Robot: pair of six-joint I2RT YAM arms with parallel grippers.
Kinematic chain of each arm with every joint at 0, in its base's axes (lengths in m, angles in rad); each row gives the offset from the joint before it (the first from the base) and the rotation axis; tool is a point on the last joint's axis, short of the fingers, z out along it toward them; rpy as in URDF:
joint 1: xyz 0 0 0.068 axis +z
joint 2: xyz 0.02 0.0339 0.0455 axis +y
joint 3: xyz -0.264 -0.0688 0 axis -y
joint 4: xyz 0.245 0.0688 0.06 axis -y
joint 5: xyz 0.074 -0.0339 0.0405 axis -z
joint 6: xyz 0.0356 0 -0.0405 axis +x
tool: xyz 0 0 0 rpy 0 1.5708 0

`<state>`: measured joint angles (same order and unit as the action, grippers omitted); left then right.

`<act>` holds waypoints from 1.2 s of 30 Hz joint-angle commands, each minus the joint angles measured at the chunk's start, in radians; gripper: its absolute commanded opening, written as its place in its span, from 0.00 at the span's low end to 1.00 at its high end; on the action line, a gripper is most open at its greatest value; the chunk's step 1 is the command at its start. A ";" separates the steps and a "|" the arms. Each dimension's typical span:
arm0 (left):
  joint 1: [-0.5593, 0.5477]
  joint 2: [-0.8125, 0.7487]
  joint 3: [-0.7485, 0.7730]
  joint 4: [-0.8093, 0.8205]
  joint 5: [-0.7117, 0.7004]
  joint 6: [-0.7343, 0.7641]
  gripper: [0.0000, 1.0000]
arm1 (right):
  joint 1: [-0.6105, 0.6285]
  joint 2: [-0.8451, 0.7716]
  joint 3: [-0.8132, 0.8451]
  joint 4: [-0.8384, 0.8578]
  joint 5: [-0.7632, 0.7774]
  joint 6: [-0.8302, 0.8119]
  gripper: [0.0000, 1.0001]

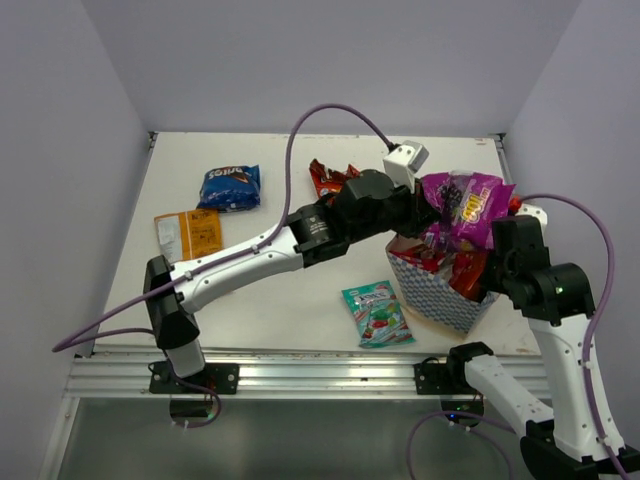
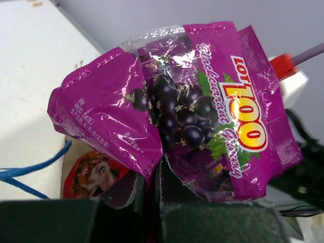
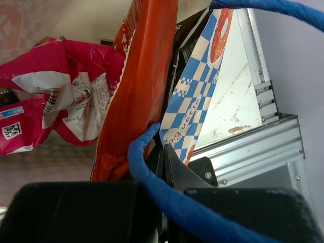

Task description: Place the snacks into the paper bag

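Observation:
My left gripper (image 1: 425, 215) is shut on a purple grape packet (image 1: 465, 208) and holds it above the open paper bag (image 1: 440, 300). In the left wrist view the fingers (image 2: 172, 177) pinch the packet's lower edge (image 2: 197, 111). The bag stands at the front right and holds several packets, among them an orange one (image 3: 139, 86) and a pink-red one (image 3: 55, 91). My right gripper (image 1: 503, 250) is shut on the bag's chequered wall (image 3: 200, 101), with a blue string handle (image 3: 152, 177) draped over its fingers. A teal packet (image 1: 378, 313) lies beside the bag.
A blue packet (image 1: 230, 187), an orange-and-cream packet (image 1: 188, 234) and a red packet (image 1: 330, 178) lie on the white table (image 1: 300, 290). Side walls close in on the left and right. The metal rail (image 1: 300, 372) runs along the front edge.

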<state>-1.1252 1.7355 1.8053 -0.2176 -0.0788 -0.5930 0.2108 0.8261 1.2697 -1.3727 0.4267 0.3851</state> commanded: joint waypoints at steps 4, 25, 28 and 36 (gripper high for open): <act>-0.041 0.027 -0.063 0.043 0.031 0.041 0.00 | 0.007 -0.018 0.023 0.014 -0.031 0.009 0.00; -0.188 -0.163 -0.189 0.159 -0.364 0.179 1.00 | 0.007 -0.041 0.036 -0.014 -0.042 0.031 0.00; -0.202 -0.318 -0.335 -0.041 -0.788 -0.040 1.00 | 0.007 -0.041 0.037 -0.014 -0.042 0.031 0.00; -0.102 -0.531 -0.784 -0.337 -0.672 -0.432 1.00 | 0.007 -0.031 0.043 -0.012 -0.043 0.011 0.00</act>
<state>-1.2812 1.1530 1.1988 -0.5053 -0.8593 -0.9108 0.2157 0.7853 1.2812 -1.3609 0.3977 0.4030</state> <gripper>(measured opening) 0.994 0.010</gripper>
